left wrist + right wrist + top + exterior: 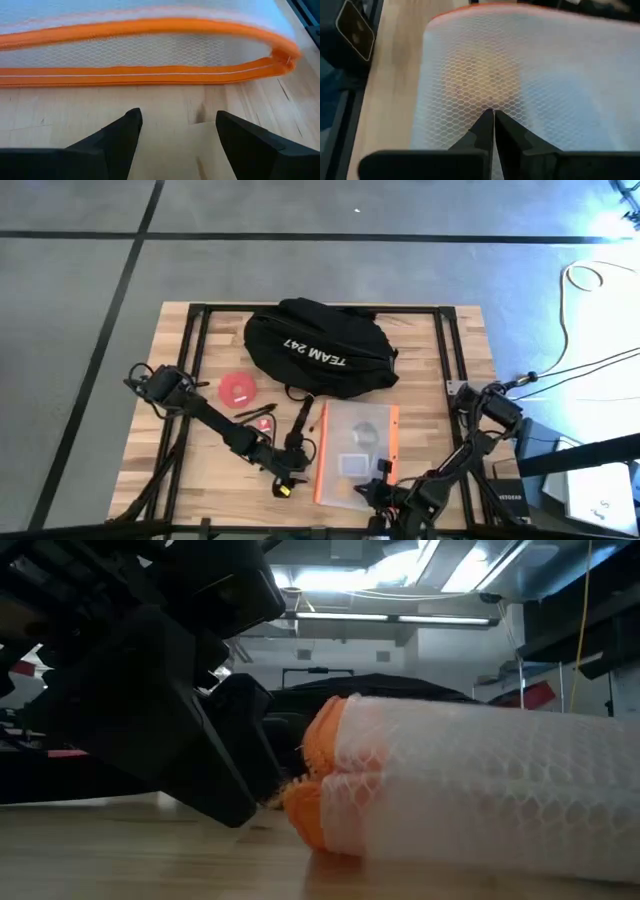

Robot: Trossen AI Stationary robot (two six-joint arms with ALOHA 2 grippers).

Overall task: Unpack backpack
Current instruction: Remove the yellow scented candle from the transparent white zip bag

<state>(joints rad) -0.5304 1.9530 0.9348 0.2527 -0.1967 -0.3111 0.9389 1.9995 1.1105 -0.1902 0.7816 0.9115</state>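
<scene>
Wooden table [180, 340]: backpack [320, 345] at far edge, mesh pouch [357, 450] at near edge; left gripper [176, 131] spread wide beside it, right gripper [493, 116] closed over it.

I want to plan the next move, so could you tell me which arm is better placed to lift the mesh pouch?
Probably the right: the right gripper is shut above the mesh pouch at its near edge. The left gripper is open beside its orange edge, holding nothing.
</scene>
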